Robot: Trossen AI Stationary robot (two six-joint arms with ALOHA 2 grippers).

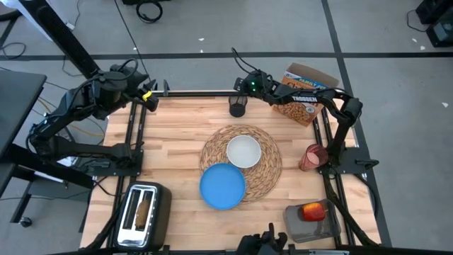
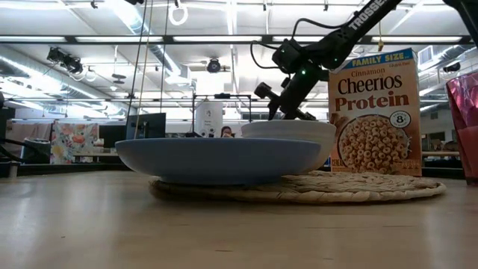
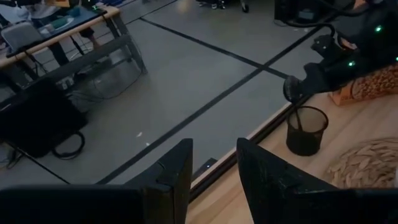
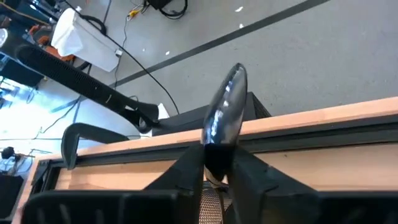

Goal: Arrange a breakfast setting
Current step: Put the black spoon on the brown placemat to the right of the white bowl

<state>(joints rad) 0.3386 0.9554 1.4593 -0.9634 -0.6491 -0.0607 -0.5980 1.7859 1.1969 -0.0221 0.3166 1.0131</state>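
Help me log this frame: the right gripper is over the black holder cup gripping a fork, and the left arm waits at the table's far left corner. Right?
Not quite: the right gripper grips a metal spoon, not a fork; the right wrist view shows its rounded bowl. It is over the black holder cup, and the left gripper does wait at the far left corner.

White bowl [image 1: 243, 151] sits on straw placemat [image 1: 267, 167]; blue plate [image 1: 222, 186] overlaps its near-left edge. Metal spoon [image 4: 224, 112] stands upright at far edge.

Bowl [image 1: 243, 151] on placemat [image 1: 265, 176]; plate [image 1: 222, 186] overlapping placemat's near-left edge.
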